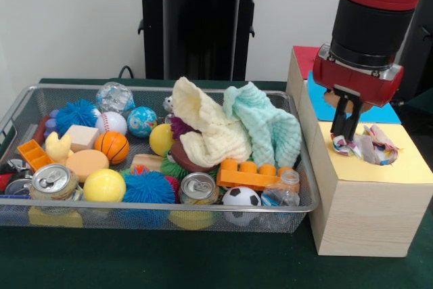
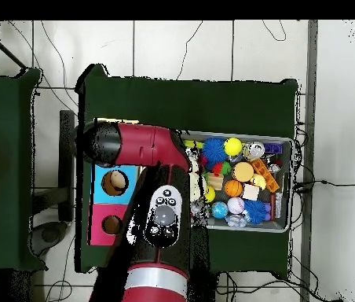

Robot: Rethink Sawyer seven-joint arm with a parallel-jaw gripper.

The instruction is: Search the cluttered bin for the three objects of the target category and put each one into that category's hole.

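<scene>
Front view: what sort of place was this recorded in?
Probably a robotics lab test bench. A table under green cloth holds a wire-mesh bin of assorted toys and cans, beside colour-topped wooden sorting boxes, with the robot's pedestal behind.

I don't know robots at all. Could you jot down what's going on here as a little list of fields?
robot: red and black arm, reaching down over the yellow-topped box
gripper: its tips are at the wrappers
wrappers: crumpled, printed, bunched at the hole in the box top
wire basket: beside the box, crowded with toys
in basket: cream cloth, mint cloth, two cans, balls, orange brick
other boxes: blue-topped one, red-topped one
</scene>
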